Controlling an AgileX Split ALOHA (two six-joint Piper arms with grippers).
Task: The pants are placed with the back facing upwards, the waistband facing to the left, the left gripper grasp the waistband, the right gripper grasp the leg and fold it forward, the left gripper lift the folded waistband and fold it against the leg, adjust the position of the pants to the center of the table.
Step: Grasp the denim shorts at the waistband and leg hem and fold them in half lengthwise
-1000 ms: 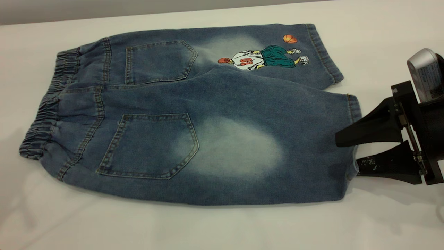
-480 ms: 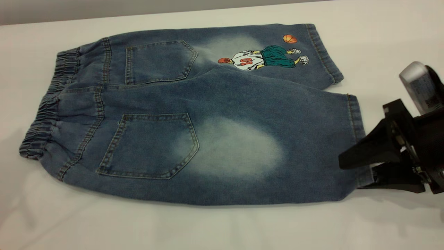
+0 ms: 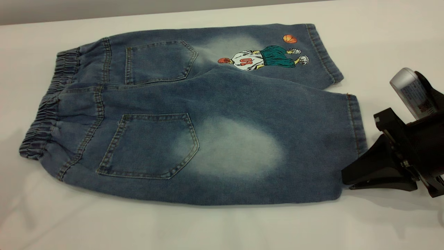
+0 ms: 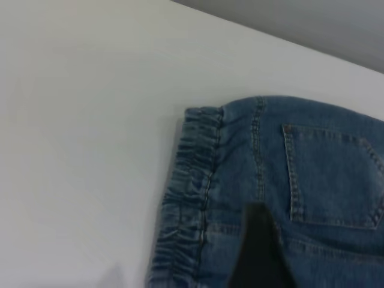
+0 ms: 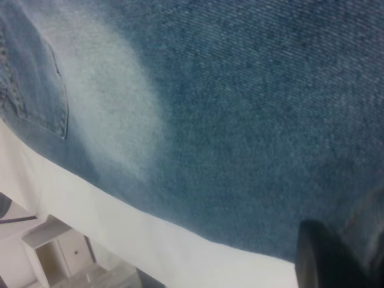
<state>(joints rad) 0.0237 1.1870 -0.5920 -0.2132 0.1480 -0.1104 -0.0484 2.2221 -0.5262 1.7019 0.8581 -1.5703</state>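
One pair of pants [image 3: 194, 114] lies flat across the frame's middle on the table [image 3: 222, 225], waistband [image 3: 48, 104] at left. At lower right, the right gripper [image 3: 347, 180] pinches the leg [image 3: 242, 146] hem corner. Left gripper [image 4: 259, 252] hovers over the waistband, its opening unclear. Next, probably, it must grasp there.

Left wrist cam: pants [image 4: 312, 180] lying flat on the white table [image 4: 84, 120], ruffled waistband [image 4: 189, 198] along the edge facing the bare table. One stitched back pocket [image 4: 333, 174] visible. Dark, blurred finger [image 4: 259, 252] over the denim just beside the waistband.
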